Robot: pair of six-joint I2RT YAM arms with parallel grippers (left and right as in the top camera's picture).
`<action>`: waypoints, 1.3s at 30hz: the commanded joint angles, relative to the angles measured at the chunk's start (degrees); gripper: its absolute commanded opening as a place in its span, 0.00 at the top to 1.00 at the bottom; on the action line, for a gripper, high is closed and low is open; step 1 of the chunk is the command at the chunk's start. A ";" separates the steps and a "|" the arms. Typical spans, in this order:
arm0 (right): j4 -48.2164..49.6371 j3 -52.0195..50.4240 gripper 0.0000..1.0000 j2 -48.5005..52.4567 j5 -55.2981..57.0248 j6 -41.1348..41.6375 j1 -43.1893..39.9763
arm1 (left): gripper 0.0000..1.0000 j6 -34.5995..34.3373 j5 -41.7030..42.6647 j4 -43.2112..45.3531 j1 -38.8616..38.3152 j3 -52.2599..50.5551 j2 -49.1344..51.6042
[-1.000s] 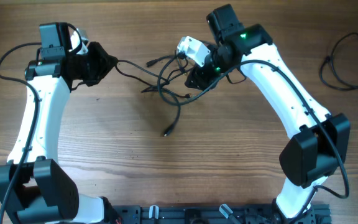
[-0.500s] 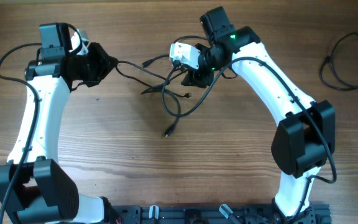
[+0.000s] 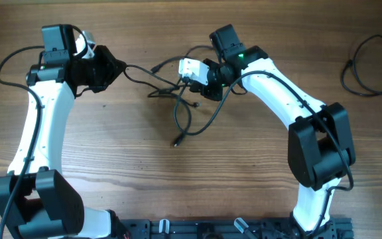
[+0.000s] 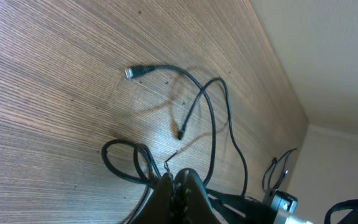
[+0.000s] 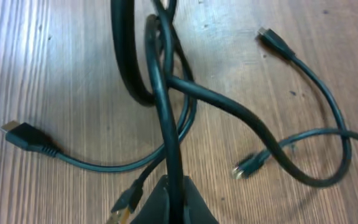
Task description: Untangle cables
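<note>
1. The right gripper point(image 5: 173, 196) is pinching shut on one strand of the cables point(image 5: 165, 93). In its wrist view this strand is running straight up from between the fingertips.
2. Just beyond the fingertips, another strand is crossing behind the held one, and other strands are curving beside it. Several ends are lying loose around it, among them a silver plug point(image 5: 244, 167).
3. The left gripper point(image 4: 178, 186) is closed tight too. A thin strand is coming out at its tip and, in the overhead view, is leading toward the knot. It is apparently holding that end, though the contact itself is partly hidden.
4. Between the two grippers, the knot is lying on the table point(image 3: 178, 192). It is sitting right at the right gripper and well apart from the left one. One tail is trailing toward the robot and ending in a dark plug point(image 3: 176, 141).
5. Far at the right edge, a separate loop point(image 3: 343, 74) is lying alone, touching nothing else.
6. The step in hand is, by these views, the pulling apart: each gripper is holding a strand and the knot is waiting between them. The next move is calling for a slow pull in opposite directions, watching the crossing strand. If it is tightening instead of sliding, one gripper should let go and take the crossing strand.
</note>
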 commanded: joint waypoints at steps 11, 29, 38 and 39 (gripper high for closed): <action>2.49 11.08 0.96 -16.48 -2.58 52.28 -0.68 | 0.96 4.15 -16.02 -5.03 0.22 0.20 3.13; -0.13 11.08 0.96 -32.68 44.65 74.99 -25.03 | 0.96 6.99 -16.22 -5.79 0.20 0.20 6.97; -2.25 11.04 0.96 -24.52 50.10 80.17 -42.82 | 0.96 10.23 -12.11 -5.77 0.13 0.20 6.97; -2.49 11.04 0.96 -23.32 49.57 80.78 -45.16 | 0.96 10.23 -12.09 -5.75 -0.09 0.20 6.97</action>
